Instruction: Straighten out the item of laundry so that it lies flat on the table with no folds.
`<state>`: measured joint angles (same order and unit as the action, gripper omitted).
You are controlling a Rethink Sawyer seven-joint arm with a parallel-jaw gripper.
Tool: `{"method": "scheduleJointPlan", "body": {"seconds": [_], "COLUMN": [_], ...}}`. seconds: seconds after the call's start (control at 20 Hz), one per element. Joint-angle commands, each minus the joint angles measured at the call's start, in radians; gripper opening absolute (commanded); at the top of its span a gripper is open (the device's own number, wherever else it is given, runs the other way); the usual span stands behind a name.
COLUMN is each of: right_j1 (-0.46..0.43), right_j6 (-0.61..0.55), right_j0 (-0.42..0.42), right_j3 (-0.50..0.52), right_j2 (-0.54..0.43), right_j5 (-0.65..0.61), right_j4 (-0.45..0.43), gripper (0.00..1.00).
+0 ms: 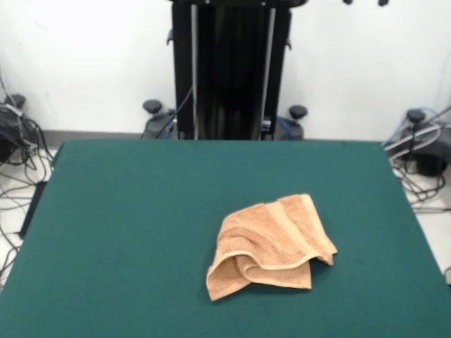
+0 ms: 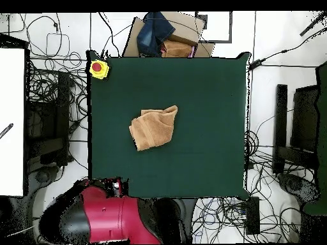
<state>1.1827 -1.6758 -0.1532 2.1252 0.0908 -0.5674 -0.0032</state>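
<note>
Nothing started yet: orange-tan hand towel [image 1: 271,243] crumpled and folded over itself, right of centre on the green table [image 1: 127,211]. Gripper [image 1: 365,2] barely showing at top edge, possibly just its tips; open. Next: descend, pinch a free corner, drag outward.

I see a round red button on a yellow box [image 2: 98,68] sitting at one corner of the green top. Just past the edge by that box, a brown cardboard box [image 2: 167,38] sits on the floor with a dark blue cloth [image 2: 155,30] on it. Black tangled wires [image 2: 48,83] lie on the floor beside the yellow box.
</note>
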Motion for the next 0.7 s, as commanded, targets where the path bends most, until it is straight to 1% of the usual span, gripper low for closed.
{"method": "scheduleJointPlan", "body": {"seconds": [0.05,0.4,0.7], "right_j1": [-0.145,-0.29,-0.392], "right_j6": [-0.325,-0.29,-0.271], "right_j0": [-0.024,0.006,0.014], "right_j3": [-0.073,-0.135,-0.191], "right_j2": [0.056,0.053,0.044], "right_j5": [0.063,0.191,0.283], "right_j4": [-0.001,0.0,0.034], "gripper": [1.0,1.0,1.0]}}
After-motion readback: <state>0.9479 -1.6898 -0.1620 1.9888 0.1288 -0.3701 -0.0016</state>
